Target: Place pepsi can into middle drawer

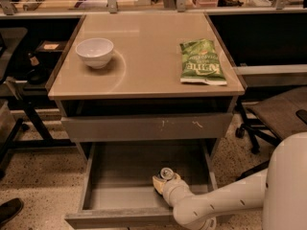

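Note:
The middle drawer is pulled open below the cabinet top, with a plain grey inside. My gripper reaches into its right front part from the lower right. It is opening around the pepsi can. Only the can's silver top shows between the pale fingers; its dark body is hidden by the gripper. The can stands upright, low inside the drawer.
A closed grey drawer front with white scuff marks sits above the open drawer. On the tan cabinet top are a white bowl at left and a green chip bag at right. An office chair stands at right.

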Available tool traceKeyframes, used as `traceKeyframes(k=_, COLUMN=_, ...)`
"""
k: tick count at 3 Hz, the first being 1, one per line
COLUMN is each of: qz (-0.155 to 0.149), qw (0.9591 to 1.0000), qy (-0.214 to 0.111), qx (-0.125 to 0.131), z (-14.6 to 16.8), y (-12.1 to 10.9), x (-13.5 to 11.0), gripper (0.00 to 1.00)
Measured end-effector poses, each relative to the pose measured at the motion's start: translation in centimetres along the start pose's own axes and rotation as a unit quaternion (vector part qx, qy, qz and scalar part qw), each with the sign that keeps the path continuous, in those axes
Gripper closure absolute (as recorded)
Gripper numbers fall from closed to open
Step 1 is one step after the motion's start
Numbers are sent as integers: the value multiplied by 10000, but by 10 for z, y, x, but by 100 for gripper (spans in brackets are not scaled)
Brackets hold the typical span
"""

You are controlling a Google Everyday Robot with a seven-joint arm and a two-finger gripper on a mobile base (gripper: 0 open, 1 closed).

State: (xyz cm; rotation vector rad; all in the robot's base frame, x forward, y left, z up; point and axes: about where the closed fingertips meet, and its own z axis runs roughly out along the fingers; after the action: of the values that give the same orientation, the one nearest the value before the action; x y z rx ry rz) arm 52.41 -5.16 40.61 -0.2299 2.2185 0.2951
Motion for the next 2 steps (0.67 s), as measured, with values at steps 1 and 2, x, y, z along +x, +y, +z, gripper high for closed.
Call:
traceKeyframes(k=1, qz=0, qw=10000, qy=0, qx=0, z=0, y=0, x=0, gripper=15)
traceKeyframes(k=2, qz=0, qw=10000, qy=0, qx=0, z=0, y=0, x=0, gripper=0)
